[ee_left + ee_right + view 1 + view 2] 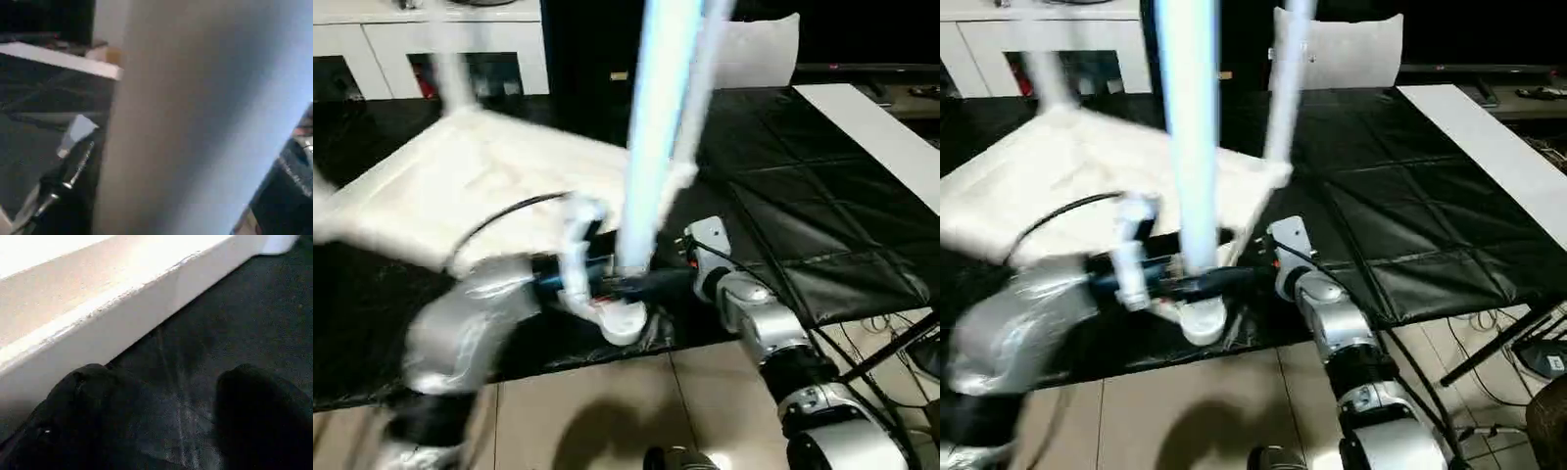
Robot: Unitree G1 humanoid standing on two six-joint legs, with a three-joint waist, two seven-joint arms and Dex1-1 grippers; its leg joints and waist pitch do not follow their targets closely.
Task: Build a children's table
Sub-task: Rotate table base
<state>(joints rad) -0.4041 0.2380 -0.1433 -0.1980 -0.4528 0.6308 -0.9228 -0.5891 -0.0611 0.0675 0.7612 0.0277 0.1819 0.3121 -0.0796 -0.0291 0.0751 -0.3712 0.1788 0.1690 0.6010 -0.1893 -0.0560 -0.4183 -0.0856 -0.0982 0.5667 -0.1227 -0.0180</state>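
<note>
A leg is being fitted: the tabletop (460,191) lies upside down on the black quilted mat (803,215), at about 10 o'clock from the grippers in the head views, and a long leg (651,127) is held upright at its nearest corner socket (625,323). The left gripper (607,284) is seen at the foot of this leg, apparently closed around it, though blur leaves the grip uncertain. The right gripper (161,421) hovers with its fingers apart and empty just beside the tabletop's rim, above the mat. Two more legs (1283,88) already stand at the far corners. Next, the leg probably needs pressing straight down into the socket. The plastic looks smooth, hard and white; the legs are tapered tubes.
</note>
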